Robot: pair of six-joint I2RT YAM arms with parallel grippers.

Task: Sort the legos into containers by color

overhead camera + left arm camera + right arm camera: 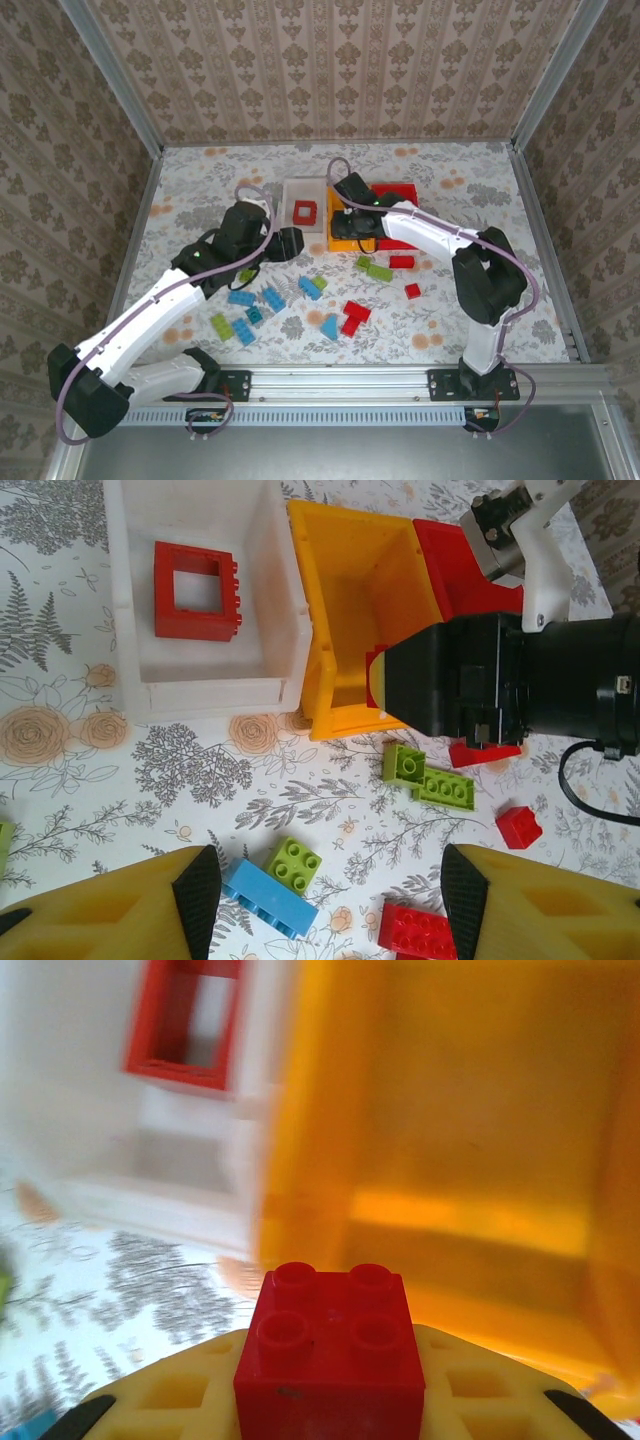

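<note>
Now the right pincer is clamped on a red brick at the yellow bin's near wall. The red frame lies in the white bin, just left (probably go there). The left pincer hangs open over loose bricks.

A white tablecloth printed with grey leaves and orange roses is seen, evenly lit. Behind and beside it, beige damask-patterned wall panels are raised between silver aluminium posts. Along its near edge, a ribbed metal rail is fixed.
</note>
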